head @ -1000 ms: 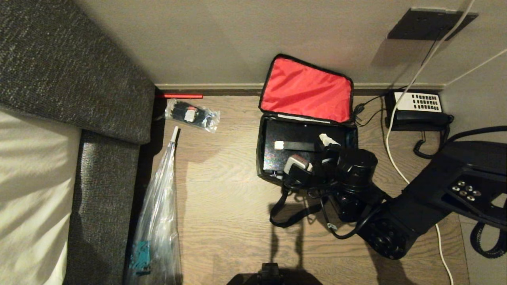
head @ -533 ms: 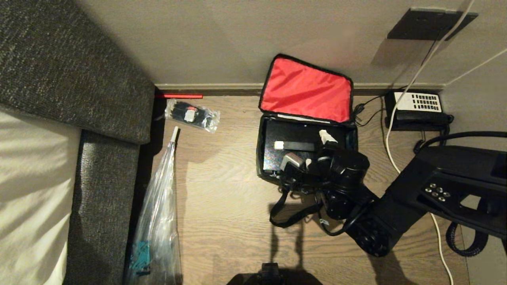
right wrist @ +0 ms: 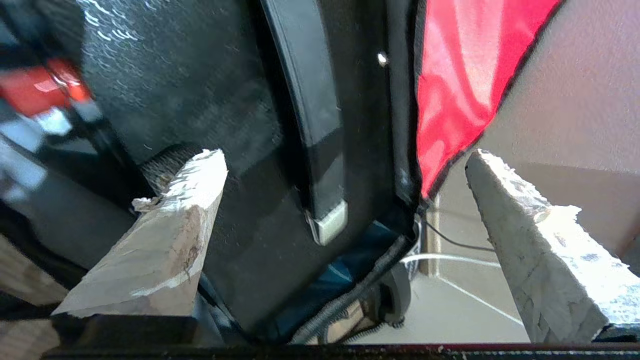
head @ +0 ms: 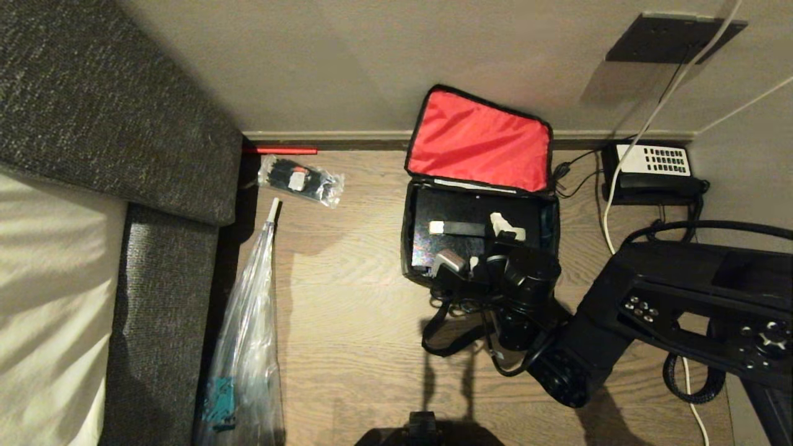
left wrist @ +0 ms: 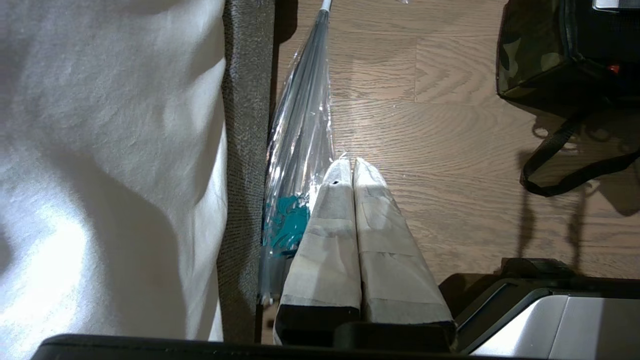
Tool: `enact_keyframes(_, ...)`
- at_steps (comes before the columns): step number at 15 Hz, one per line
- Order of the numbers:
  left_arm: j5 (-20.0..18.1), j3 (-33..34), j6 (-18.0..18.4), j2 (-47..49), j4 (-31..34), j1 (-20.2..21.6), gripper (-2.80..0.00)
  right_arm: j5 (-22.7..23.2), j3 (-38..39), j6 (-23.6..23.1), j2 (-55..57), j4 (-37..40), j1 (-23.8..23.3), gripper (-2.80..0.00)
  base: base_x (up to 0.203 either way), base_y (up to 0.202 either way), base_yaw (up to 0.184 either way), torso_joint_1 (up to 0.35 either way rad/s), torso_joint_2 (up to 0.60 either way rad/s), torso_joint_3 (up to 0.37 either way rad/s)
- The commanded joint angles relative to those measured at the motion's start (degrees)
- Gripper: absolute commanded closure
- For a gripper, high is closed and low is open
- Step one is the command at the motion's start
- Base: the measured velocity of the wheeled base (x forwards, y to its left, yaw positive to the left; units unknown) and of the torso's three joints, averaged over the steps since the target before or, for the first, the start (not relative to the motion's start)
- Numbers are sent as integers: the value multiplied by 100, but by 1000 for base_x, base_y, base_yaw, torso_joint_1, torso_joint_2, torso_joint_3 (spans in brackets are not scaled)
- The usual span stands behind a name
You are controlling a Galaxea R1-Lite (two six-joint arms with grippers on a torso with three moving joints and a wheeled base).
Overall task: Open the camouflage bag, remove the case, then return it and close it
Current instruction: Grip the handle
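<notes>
wrist view alone shows right gripper [right wrist: 345,162] spread over case [right wrist: 200,100]

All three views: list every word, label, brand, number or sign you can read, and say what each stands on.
No text can be read anywhere.
Telephone: the white keypad's keys carry marks, too small to read.
Small clear packet: a pale label, too small to read.
Case in the open camouflage bag: pale clasps, no lettering visible.
Clear plastic bag: teal print, nothing legible.
</notes>
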Motion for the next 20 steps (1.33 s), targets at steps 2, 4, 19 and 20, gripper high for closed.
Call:
enact_keyframes(2,1,17,0,7,1,-1,0,-8,-189,-55,218,-57,-50,-280,0,0,0,0,0,0)
enact_keyframes(4,1,9,0,7,1,-1,0,-3,-290,-55,343,-57,-96,-280,0,0,0,0,0,0)
enact_keyframes(19,1,9,0,7,1,-1,0,462,-951,-1019,661,-101,-406,-280,0,0,0,0,0,0)
enact_keyframes(20,1,17,0,7,1,-1,0,456,-1004,-1063,678,-99,-414,-280,0,0,0,0,0,0)
